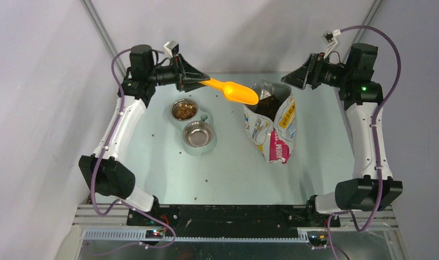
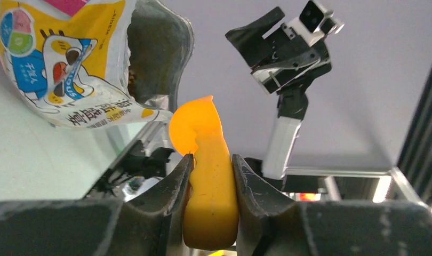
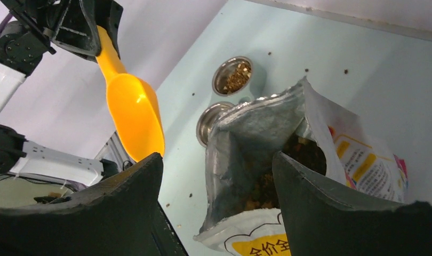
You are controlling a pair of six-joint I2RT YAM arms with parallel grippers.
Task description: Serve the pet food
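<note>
Top external: we list left pincer [image 1: 198, 81] clamped on scoop [image 1: 236, 91] handle.
Right pincer [image 1: 293, 76]: jaws apart, empty.
Pet food [image 1: 269, 103]: in open bag [image 1: 277, 135], just ahead of left pincer, along scoop's long axis; right arm nearer, we judge.

The foil bag [image 3: 358, 160] is carrying dark Chinese characters [image 3: 256, 248] on a yellow panel, reading 全价全. In the left wrist view, bold characters [image 2: 96, 120] are standing upside down, unreadable. White letters on its pink panel [image 1: 278, 147] are appearing too small.

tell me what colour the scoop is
The scoop is bright orange all over, with no pattern; the right wrist view shows it best.
</note>
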